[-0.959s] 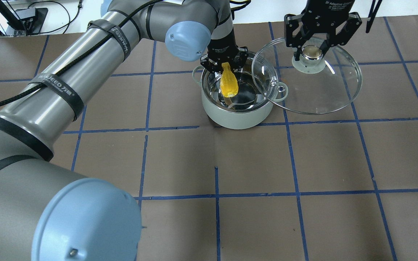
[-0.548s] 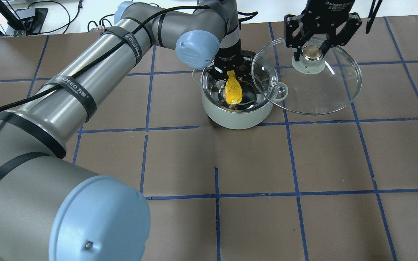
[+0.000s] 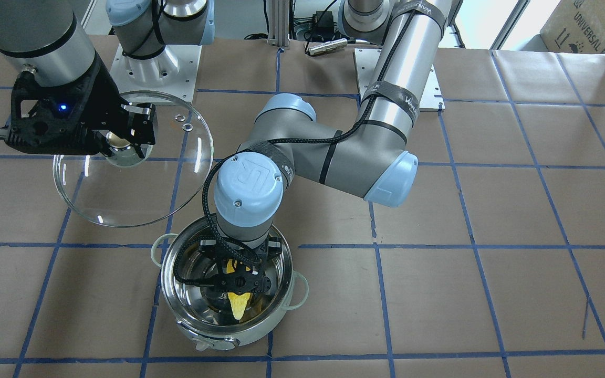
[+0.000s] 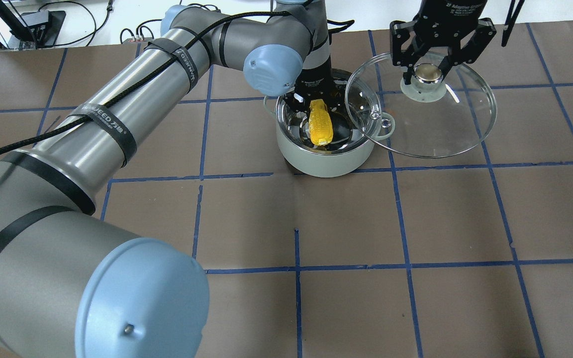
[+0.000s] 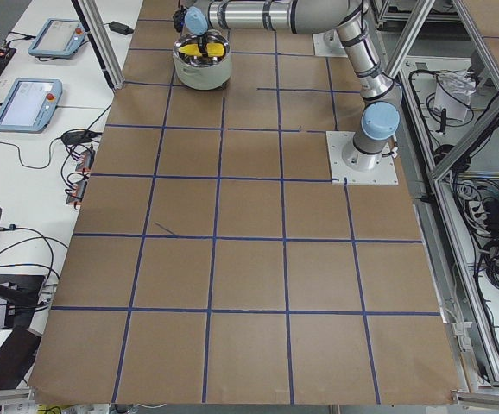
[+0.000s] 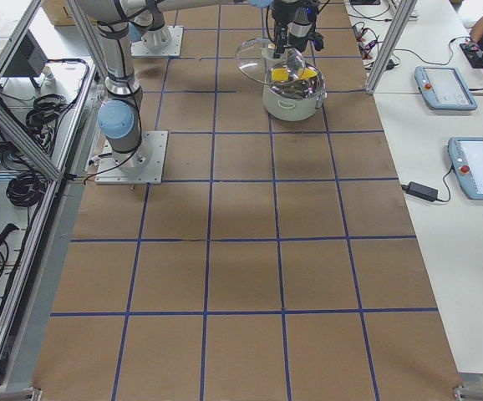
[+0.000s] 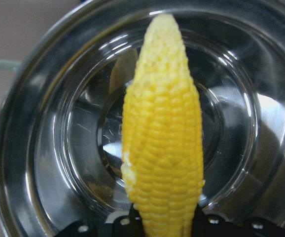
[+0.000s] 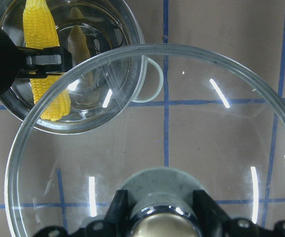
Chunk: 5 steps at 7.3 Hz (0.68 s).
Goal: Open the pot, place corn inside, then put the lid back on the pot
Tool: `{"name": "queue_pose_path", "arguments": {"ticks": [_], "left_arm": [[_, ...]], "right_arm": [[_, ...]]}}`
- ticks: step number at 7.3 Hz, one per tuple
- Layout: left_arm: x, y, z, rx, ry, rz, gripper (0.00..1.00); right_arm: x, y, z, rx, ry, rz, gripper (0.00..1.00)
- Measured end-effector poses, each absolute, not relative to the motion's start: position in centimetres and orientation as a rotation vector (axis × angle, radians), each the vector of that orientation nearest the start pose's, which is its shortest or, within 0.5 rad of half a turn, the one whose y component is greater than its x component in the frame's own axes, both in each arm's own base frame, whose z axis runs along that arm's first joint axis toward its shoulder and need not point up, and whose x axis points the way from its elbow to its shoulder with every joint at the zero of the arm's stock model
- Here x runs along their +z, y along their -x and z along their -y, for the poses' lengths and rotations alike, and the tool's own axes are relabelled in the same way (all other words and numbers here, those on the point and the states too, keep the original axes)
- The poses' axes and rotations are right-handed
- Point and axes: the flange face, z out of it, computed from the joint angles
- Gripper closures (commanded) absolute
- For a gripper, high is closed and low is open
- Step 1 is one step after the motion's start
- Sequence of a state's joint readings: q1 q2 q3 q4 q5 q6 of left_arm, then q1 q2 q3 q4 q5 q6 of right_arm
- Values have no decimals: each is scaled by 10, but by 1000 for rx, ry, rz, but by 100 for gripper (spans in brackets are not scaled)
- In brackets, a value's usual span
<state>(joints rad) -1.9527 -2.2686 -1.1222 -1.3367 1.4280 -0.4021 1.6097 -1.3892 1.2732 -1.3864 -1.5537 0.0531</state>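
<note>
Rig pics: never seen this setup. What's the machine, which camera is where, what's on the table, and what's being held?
The machine is two UR5e robot arms with two-finger grippers, working at a brown-papered table marked with a blue tape grid.

Cameras: one sits overhead behind the robot, and one faces it from across the table, so the sides are mirrored there. There is also one at each table end and one on each wrist.

On the table stands one steel pot, open. The left gripper reaches into it, opening around a yellow corn cob. The left wrist view looks down the cob into the pot.

The right gripper holds the glass lid raised beside the pot.
</note>
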Motion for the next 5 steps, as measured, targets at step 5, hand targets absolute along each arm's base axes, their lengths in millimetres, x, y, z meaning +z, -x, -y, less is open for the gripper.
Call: {"name": "queue_pose_path", "arguments": {"ticks": [5], "left_arm": [[316, 409, 648, 58, 55, -3283, 0]], "right_arm": [[529, -151, 552, 66, -47, -3130, 74]]}}
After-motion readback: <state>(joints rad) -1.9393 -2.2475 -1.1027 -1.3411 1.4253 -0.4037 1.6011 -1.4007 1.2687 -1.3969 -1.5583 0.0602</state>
